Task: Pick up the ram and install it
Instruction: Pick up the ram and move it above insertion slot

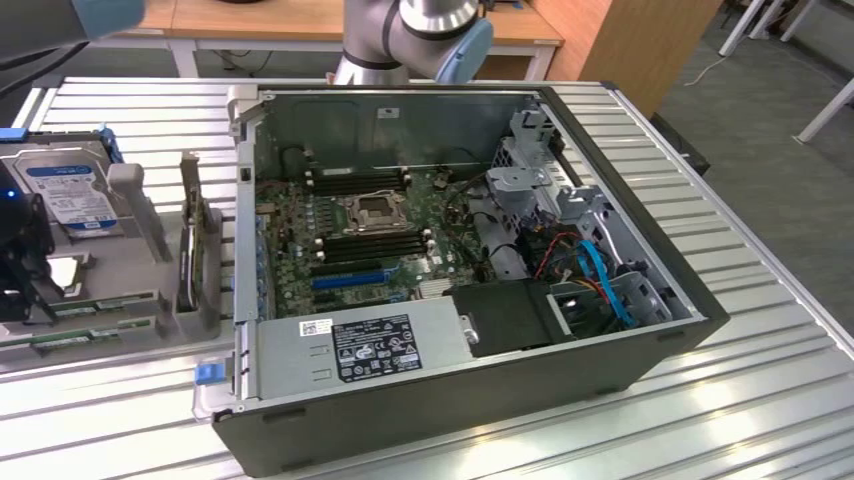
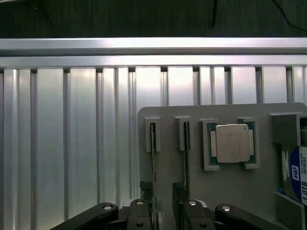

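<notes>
Part-open gripper (image 2: 162, 203) at the ram (image 2: 153, 148) in its holder (image 2: 220, 191).
The ram stood on edge in a slot of the grey holder. In the wrist view it was seen along its top edge, a thin dark-green line running between the two fingers (image 2: 144, 191), which stood part open, with the left one close beside it. A second stick (image 2: 186, 143) stood in the next slot just beside it, then the square silver processor (image 2: 232, 143) and the drive (image 2: 298, 177) with its blue-and-white label. The exterior view gave what the wrist could not: the sticks' flat sides as long, narrow green strips at the holder's near end, and the holder on the slatted table (image 1: 747, 380) at the exterior view's left, beside the open case (image 1: 467, 400) with its motherboard (image 1: 374, 230) exposed.
</notes>
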Motion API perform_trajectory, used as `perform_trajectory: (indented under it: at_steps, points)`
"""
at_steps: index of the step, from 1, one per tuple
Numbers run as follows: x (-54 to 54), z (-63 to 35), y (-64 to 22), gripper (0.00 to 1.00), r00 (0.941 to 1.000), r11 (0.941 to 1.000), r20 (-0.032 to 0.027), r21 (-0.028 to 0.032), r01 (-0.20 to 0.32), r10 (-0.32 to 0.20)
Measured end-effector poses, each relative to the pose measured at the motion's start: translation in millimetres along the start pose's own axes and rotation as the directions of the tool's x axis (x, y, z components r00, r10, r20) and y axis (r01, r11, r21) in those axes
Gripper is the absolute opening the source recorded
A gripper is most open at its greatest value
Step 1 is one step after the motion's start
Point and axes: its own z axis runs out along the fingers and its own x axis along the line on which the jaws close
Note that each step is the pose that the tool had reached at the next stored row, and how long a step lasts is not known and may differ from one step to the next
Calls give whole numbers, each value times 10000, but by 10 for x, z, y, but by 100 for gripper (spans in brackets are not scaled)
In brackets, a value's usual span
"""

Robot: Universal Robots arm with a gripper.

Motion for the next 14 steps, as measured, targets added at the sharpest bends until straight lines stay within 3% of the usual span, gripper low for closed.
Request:
perform_trajectory:
  at_steps: [14]
  points:
    - [11, 87, -4, 31, 10000, 10000, -2, -2, 0, 0]
